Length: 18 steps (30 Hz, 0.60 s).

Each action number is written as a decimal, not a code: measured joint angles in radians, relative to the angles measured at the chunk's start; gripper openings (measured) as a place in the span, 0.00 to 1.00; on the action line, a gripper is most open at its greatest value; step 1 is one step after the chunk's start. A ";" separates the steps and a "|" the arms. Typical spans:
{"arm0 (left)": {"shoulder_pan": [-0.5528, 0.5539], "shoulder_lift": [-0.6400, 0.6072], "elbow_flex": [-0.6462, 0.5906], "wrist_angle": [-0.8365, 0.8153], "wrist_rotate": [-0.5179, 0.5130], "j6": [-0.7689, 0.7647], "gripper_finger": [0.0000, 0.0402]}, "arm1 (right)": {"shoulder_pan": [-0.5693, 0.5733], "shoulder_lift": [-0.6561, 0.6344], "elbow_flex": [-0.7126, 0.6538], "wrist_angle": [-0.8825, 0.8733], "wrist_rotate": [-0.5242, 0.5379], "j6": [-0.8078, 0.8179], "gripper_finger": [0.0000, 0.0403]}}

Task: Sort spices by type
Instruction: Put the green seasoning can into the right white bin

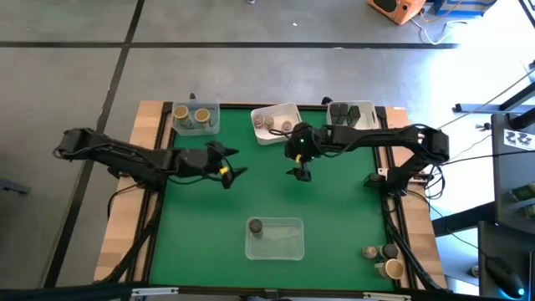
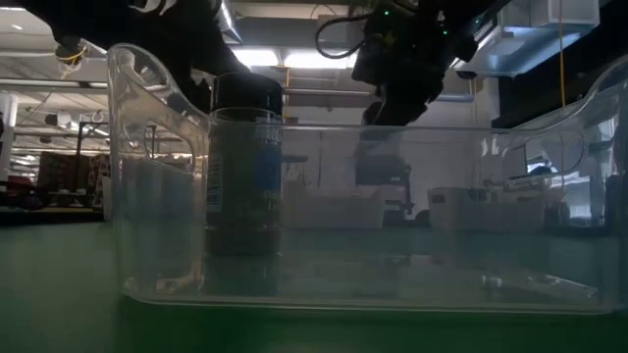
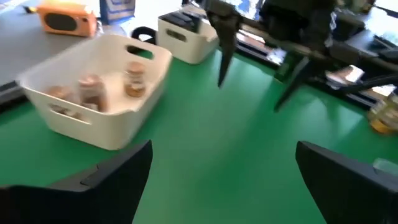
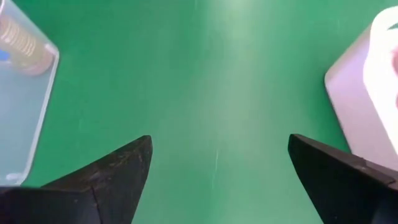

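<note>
A clear plastic tray point(image 2: 363, 211) fills the low view, sitting at the near edge of the green counter point(image 1: 251, 192) and holding one spice jar point(image 1: 256, 226) with a dark lid, upright in a corner of the tray. The jar's blue-and-white label shows through the wall, above dark contents.

Beyond it, mid-counter, two sets of fingers hang over bare green. The left gripper point(image 1: 231, 165), marked with a yellow band, has its fingers point(image 3: 118, 180) spread wide and empty. The right gripper point(image 1: 302, 173) points down just ahead of the white tray, its fingers point(image 4: 112, 177) likewise spread, pinching nothing.

Behind the right fingers, at the far edge, stand three containers. A white tray point(image 1: 275, 122) carries about three jars point(image 3: 109, 90) with pale lids and brownish contents; the wrist view blurs the exact count. To the left of it, beyond the left fingers, a clear tray point(image 1: 196, 118) holds two jars point(image 1: 191, 114) with tan tops. To the right of it sits a tray of dark-lidded jars point(image 1: 351, 113), too small to count.

Well to the side of the right fingers, at the counter's near right corner, three loose jars point(image 1: 383, 257) cluster together, one with a broad tan top.
</note>
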State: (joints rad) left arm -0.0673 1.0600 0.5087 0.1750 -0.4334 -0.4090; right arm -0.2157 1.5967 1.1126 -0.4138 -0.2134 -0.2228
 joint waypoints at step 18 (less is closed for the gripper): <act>-0.130 0.207 0.000 0.266 0.000 -0.060 0.94 | 0.168 -0.285 -0.198 -0.095 0.121 0.149 0.93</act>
State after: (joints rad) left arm -0.1978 1.2672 0.5084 0.4408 -0.4330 -0.4686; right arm -0.0480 1.3121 0.9142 -0.5092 -0.0926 -0.0737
